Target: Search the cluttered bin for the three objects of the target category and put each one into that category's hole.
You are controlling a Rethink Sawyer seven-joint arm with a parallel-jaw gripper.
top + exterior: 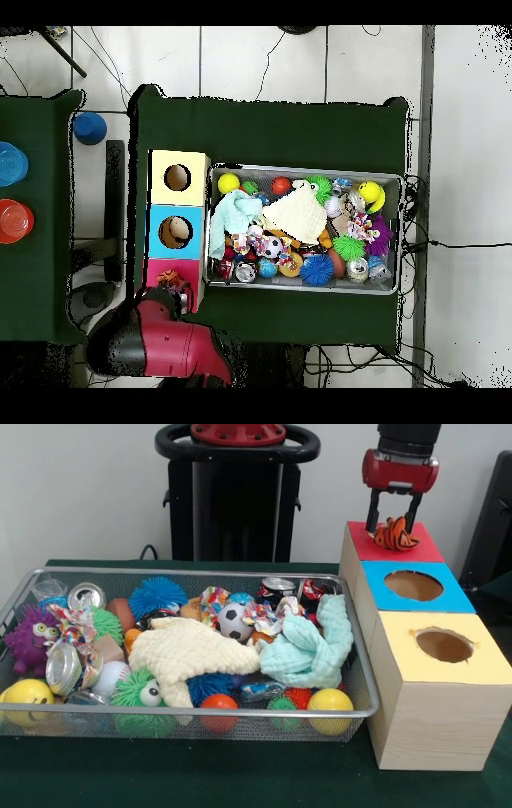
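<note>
The wire-mesh bin (pixel 200 573) is full of clutter and also shows in the overhead view (pixel 300 168). My gripper (pixel 393 526) hangs over the red-topped box (pixel 360 544), the farthest of three boxes beside the bin. Its fingers straddle an orange, black-striped plush animal (pixel 395 536) that sits at the red top. The plush also shows in the overhead view (pixel 172 277), with the arm (pixel 160 340) just below it. A small tan furry shape (pixel 190 610) peeks out behind the cream cloth; I cannot tell what it is.
A blue-topped box (pixel 376 576) and a yellow-topped box (pixel 400 656) each have a round hole. The bin holds a cream cloth (pixel 188 652), a mint cloth (pixel 312 648), spiky balls, cans and small balls. Coloured cups (pixel 12 220) stand on a side table.
</note>
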